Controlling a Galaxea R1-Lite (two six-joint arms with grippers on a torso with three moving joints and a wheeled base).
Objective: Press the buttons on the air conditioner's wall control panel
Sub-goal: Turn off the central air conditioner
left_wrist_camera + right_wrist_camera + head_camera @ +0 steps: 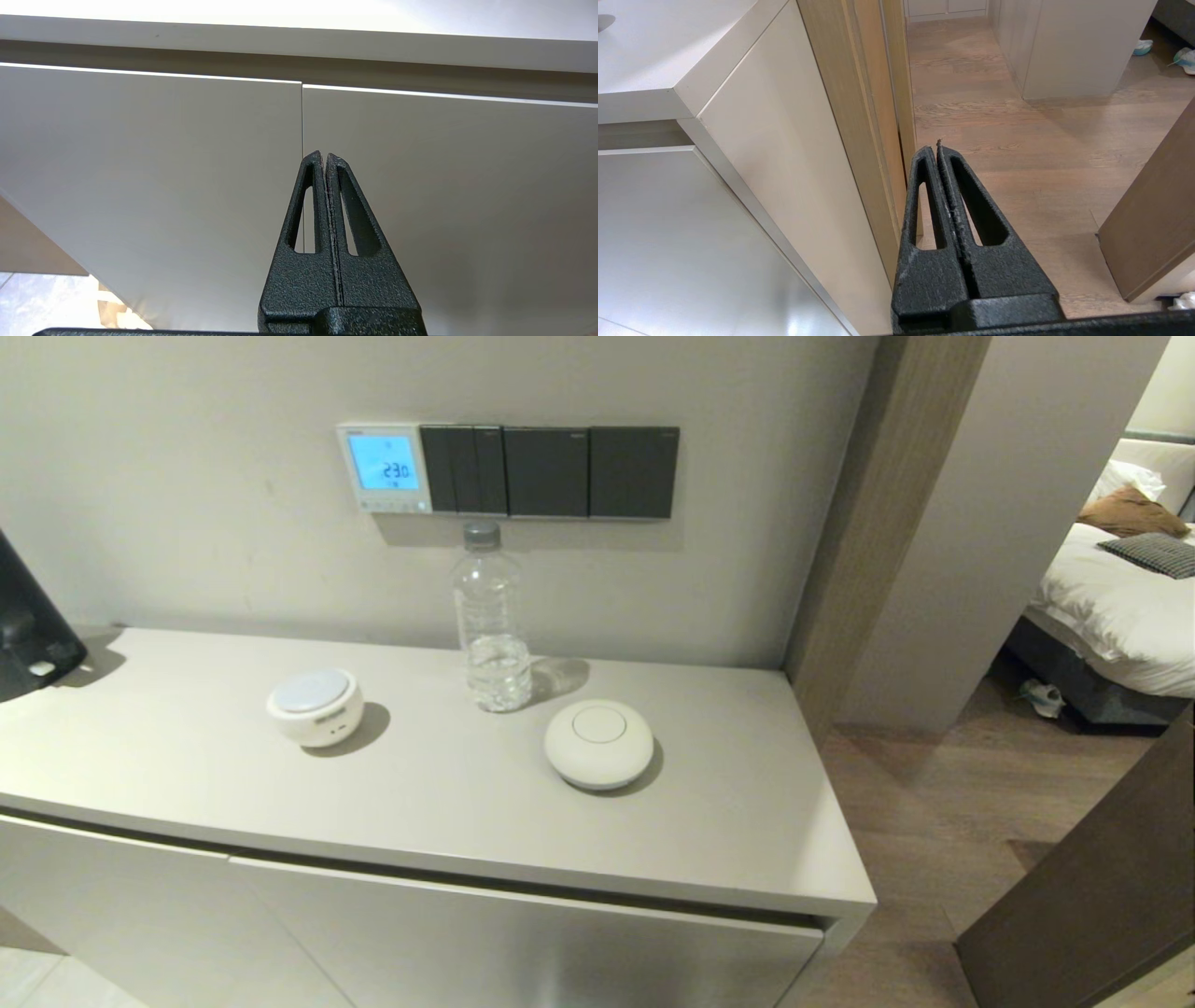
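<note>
I judge the task barely begun: neither arm is near the wall. My left gripper point(325, 156) hangs low before the cabinet doors point(187, 163), fingers clenched on nothing; my right gripper point(937, 148) sits low by the cabinet's end over the wood floor point(1017, 116), fingers likewise pressed together, empty. The air conditioner's wall control panel point(385, 468), square glossy white plastic with a glowing blue screen, sits on the wall above the matte worktop point(747, 803), left of the dark switch plates point(551, 472). The buttons point(392, 506) line its bottom edge, all still to press.
</note>
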